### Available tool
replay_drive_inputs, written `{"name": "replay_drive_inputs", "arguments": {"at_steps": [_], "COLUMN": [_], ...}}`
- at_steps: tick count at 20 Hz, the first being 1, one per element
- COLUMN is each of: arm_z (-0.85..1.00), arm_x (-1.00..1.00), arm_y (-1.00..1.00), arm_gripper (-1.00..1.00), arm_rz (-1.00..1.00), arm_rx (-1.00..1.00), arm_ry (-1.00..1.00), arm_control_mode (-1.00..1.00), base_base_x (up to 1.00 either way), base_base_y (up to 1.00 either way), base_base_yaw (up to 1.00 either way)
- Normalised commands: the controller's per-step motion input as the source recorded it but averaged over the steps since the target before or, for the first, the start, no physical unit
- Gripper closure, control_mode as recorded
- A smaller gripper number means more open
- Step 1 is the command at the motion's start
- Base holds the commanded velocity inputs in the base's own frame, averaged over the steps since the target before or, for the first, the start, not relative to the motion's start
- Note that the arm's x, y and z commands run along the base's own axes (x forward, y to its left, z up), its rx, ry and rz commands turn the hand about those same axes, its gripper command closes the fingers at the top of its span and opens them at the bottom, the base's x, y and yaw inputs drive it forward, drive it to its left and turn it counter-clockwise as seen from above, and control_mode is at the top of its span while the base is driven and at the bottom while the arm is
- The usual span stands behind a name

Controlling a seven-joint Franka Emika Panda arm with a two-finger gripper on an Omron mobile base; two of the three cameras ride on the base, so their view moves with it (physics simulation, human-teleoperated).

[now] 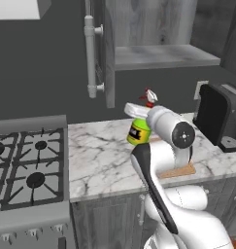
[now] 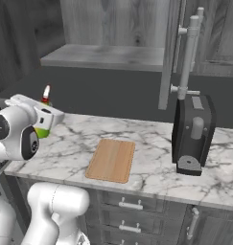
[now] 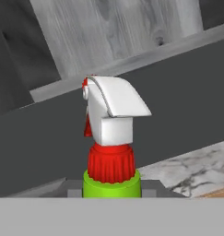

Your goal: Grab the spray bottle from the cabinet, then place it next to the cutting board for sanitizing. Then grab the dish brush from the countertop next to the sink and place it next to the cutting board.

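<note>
Here, arm bent low over table [image 2: 151, 177] front. Fingers [image 1: 139, 127] clamped on spray bottle [image 1: 138, 130], bottle upright, raised above marble just left of cutting board [image 2: 111, 160]. Red-and-white sprayer top pokes above hand. Black coffee machine right of board. Behind, open cabinet [image 2: 108, 56], bare shelf, bar handle [image 1: 91, 56] on door.

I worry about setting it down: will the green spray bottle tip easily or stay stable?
The spray bottle looks tall and narrow with a bulky sprayer top, so it probably tips easily. Its body looks like rigid plastic, likely light. The marble countertop is flat, which should help.
</note>
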Motion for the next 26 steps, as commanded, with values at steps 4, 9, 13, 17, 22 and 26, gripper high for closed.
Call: {"name": "replay_drive_inputs", "arguments": {"at_steps": [4,9,13,17,22,26], "arm_z": [-0.42,-0.43,-0.31,-0.11,-0.17,-0.26], "arm_x": [0.69,0.56,0.49,0.5,0.4,0.38], "arm_y": [0.0,0.02,0.07,0.0,0.0,-0.03], "arm_gripper": [1.0,1.0,1.0,1.0,1.0,1.0], "arm_rz": [0.0,-0.07,-0.22,-0.21,-0.05,0.0], "arm_rx": [-0.03,-0.11,-0.13,-0.05,0.0,0.0], "arm_ry": [-0.01,-0.07,-0.08,0.03,0.14,0.09], "arm_control_mode": [-1.0,-1.0,-1.0,-1.0,-1.0,-1.0], "base_base_x": [0.0,0.0,0.0,0.0,0.0,0.0], "base_base_y": [0.0,0.0,0.0,0.0,0.0,0.0], "base_base_yaw": [0.0,0.0,0.0,0.0,0.0,0.0]}}
